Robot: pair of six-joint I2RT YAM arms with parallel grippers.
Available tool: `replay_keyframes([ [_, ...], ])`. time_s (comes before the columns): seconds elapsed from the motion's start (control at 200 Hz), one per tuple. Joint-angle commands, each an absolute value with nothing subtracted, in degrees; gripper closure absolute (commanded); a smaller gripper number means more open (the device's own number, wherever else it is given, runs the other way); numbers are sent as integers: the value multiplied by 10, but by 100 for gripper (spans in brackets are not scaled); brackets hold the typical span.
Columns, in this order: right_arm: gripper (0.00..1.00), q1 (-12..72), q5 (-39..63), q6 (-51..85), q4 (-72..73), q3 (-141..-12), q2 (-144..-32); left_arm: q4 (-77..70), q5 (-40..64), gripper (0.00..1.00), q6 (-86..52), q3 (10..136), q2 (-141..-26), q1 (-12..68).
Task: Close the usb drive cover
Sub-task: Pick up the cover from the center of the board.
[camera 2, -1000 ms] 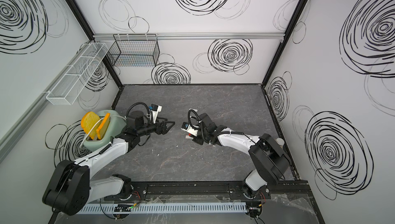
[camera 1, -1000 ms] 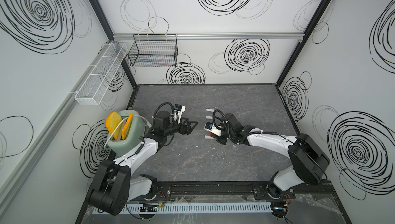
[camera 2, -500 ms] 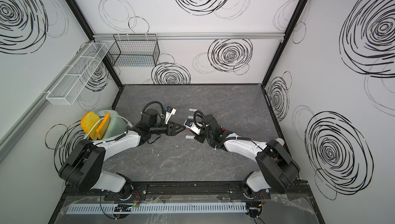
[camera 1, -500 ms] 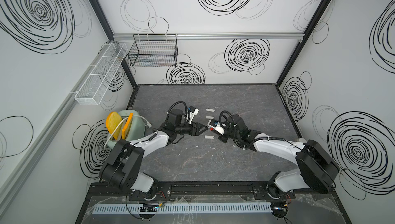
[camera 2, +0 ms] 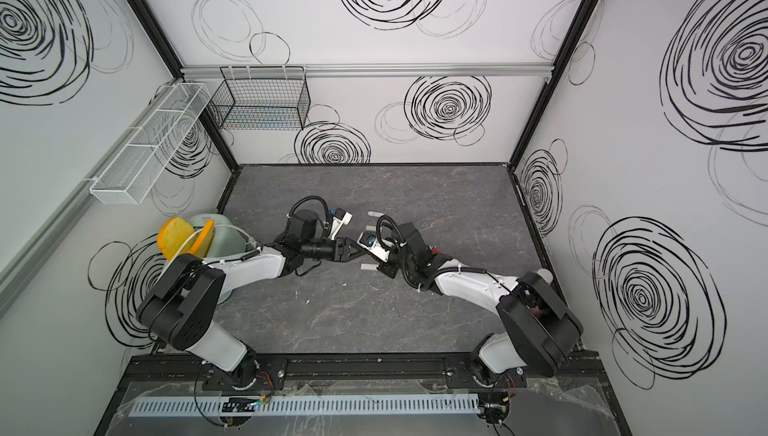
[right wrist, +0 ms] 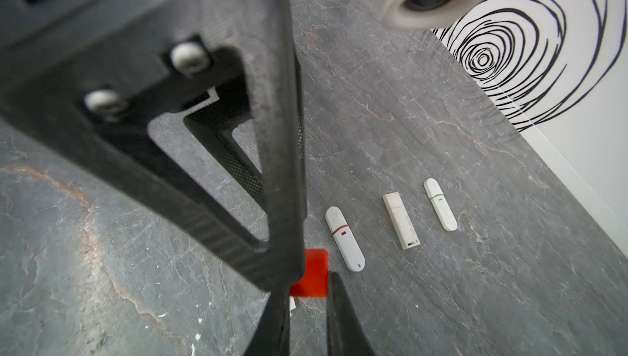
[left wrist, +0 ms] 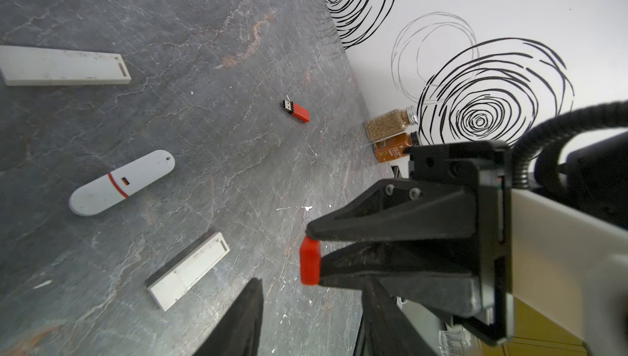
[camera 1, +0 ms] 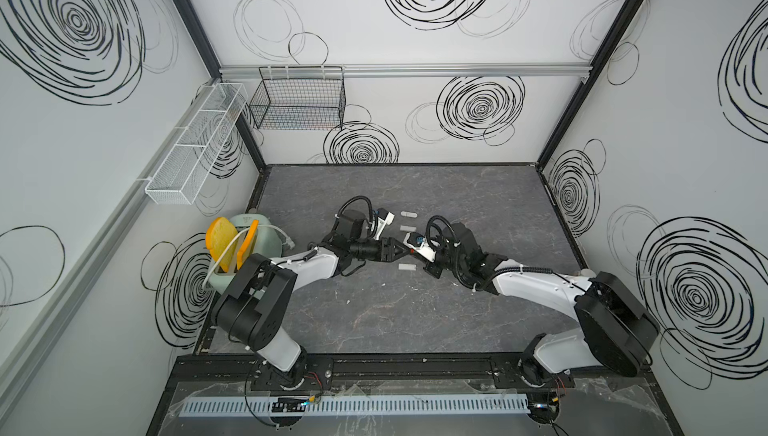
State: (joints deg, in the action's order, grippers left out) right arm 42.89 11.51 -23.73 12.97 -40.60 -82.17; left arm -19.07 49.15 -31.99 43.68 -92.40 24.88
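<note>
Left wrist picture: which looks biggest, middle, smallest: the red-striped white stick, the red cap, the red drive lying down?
Largest: red-striped white stick.
Next: red cap, but it's nearer the camera, so unsure.
Smallest: red drive.

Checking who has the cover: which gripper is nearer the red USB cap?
Right. The right gripper is shut on the red USB cap, pinching it at its fingers' tips. The left gripper, fingers apart, faces it closely, with the cap ahead between them; contact unclear.

Both arms are extended inward. Left gripper [camera 1: 403, 250] is held parted, facing right gripper [left wrist: 315, 258], which is clamped on cap [left wrist: 310, 266].
</note>
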Motion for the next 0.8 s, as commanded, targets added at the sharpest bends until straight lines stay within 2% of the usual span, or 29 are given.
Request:
replay_keyframes([
  [0.0,89,433,123,-239,146,-410,-825,-225,511,53,-341,456,-937,253],
  [0.225,89,436,124,-241,143,-419,-830,-228,516,63,-351,465,-953,261],
  [0.565,89,443,120,-241,137,-425,-832,-226,516,85,-355,468,-954,264],
  [0.795,87,446,120,-243,135,-420,-822,-224,511,95,-354,466,-949,261],
])
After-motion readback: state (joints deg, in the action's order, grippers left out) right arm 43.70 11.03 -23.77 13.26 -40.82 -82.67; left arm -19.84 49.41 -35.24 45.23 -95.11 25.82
